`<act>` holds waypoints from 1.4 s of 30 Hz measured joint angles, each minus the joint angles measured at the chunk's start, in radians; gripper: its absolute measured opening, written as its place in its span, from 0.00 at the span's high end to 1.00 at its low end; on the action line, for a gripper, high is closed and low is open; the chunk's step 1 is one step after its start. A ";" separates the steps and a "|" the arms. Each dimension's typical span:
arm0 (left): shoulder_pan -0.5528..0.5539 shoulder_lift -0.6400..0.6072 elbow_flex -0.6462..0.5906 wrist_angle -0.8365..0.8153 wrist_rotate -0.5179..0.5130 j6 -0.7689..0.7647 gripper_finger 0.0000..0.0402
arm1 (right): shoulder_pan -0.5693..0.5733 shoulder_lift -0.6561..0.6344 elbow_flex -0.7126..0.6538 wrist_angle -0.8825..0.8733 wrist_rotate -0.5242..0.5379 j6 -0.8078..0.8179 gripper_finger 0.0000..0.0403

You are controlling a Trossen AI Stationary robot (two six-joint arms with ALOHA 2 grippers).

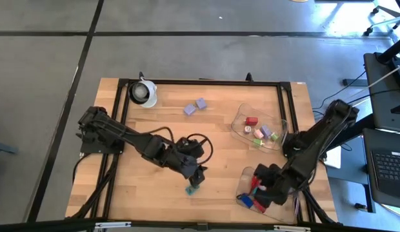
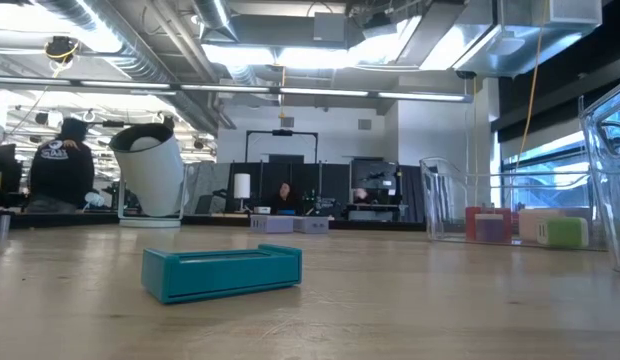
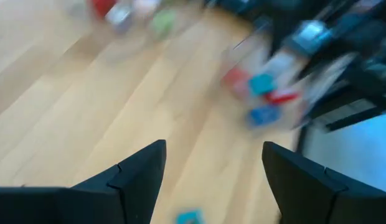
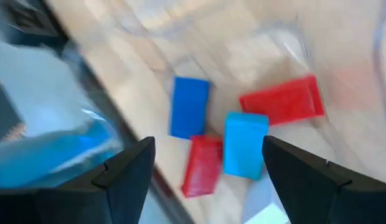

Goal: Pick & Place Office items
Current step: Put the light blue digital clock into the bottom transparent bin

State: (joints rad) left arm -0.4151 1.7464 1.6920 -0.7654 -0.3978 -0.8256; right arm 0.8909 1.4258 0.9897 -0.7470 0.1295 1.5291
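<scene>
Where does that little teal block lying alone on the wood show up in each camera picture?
High view: the teal block lies near the table's front edge, just below the left claw.
Low view: it fills the foreground, left of centre.
Left wrist view: a sliver shows at the bottom edge, between the open claw fingers.
Right wrist view: not in it.
Shared landmark: the left claw.

Teal clip (image 1: pixel 192 189) flat on wood, lavender blocks (image 1: pixel 195 106), rest in trays.
</scene>
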 joint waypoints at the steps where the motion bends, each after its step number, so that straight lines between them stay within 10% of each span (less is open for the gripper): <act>1: -0.002 0.005 0.000 -0.049 -0.002 -0.024 0.35 | 0.000 -0.026 0.000 0.000 0.022 -0.001 0.26; 13: -0.103 0.213 0.000 -0.189 0.029 -0.141 0.31 | 0.000 -0.232 0.000 -0.001 0.300 -0.108 0.26; 42: -0.116 0.463 0.003 -0.147 0.177 -0.238 0.27 | -0.005 -0.239 0.000 -0.001 0.299 -0.184 0.26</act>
State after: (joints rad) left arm -0.5308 2.2097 1.6955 -0.9123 -0.2207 -1.0637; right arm 0.8860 1.1870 0.9897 -0.7479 0.4290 1.3453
